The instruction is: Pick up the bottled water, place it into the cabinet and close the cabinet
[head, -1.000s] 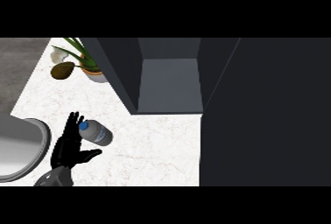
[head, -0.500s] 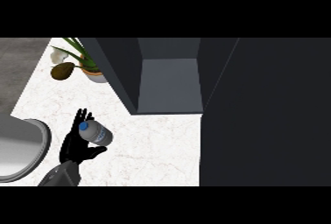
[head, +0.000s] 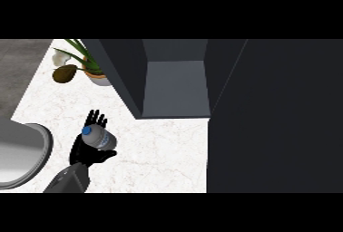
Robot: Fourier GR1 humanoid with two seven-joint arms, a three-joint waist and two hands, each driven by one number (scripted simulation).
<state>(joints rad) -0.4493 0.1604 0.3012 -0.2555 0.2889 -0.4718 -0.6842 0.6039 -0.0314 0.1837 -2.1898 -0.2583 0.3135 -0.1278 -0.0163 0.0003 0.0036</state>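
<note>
The water bottle (head: pixel 100 138), clear with a blue cap, stands on the white marble counter (head: pixel 161 149) left of centre. My left hand (head: pixel 85 152) is pressed against its left side. The fingers (head: pixel 95 119) point straight up past the cap and the thumb (head: pixel 107 155) reaches under the bottle's near side. The hand is open, not curled round the bottle. The dark cabinet (head: pixel 174 86) stands open behind and to the right, its grey inside bare. Its door (head: pixel 275 118) is swung out and fills the right side. My right hand does not show.
A potted plant (head: pixel 85 68) with a brown object (head: pixel 65 74) beside it stands at the back left by the cabinet's wall. A round grey sink (head: pixel 23 154) curves in at the left edge, close to my left forearm (head: pixel 67 181).
My left hand has slid right, up against the bottle, with its fingers now behind the cap. The bottle has stayed where it was.
</note>
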